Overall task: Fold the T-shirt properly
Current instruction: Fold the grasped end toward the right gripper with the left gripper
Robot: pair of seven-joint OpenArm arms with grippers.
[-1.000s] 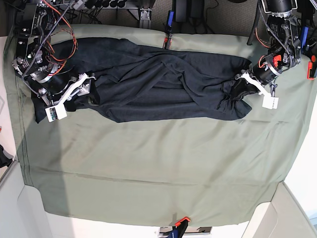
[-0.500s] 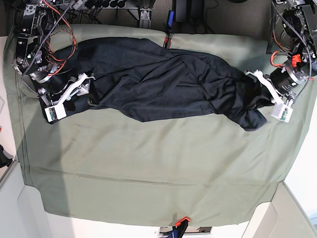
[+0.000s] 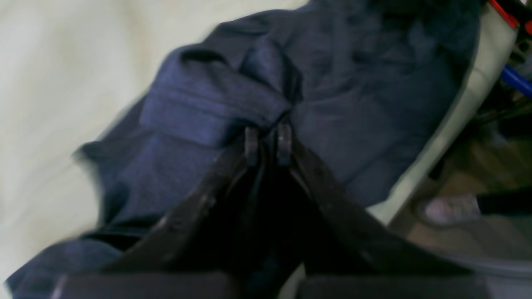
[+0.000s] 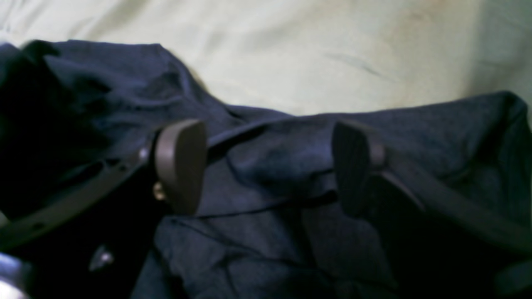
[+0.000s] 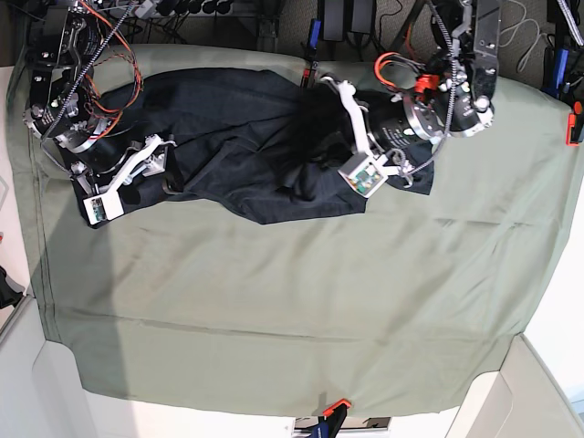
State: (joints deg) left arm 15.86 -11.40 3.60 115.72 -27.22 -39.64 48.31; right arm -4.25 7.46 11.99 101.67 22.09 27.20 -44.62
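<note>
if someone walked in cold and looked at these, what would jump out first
The dark T-shirt bunched in a rumpled heap across the far half of the sage-green table cloth, nowhere near a neat fold. Next, the left gripper over the middle of the heap, shut on a pinched ridge of the fabric. At the other end the right gripper rests with its jaws wide open over the cloth, holding nothing.

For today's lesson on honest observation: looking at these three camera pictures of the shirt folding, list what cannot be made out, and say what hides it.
- Base view: the left gripper fingertips and grip point, hidden by the arm over the T-shirt.
- Left wrist view: the fabric edges, blurred, so which part is pinched is unclear.
- Right wrist view: whether the right gripper pads touch the cloth, blurred and dark.
- Base view: the shirt's sleeves and collar, lost in dark bunched folds on the table cloth.
</note>
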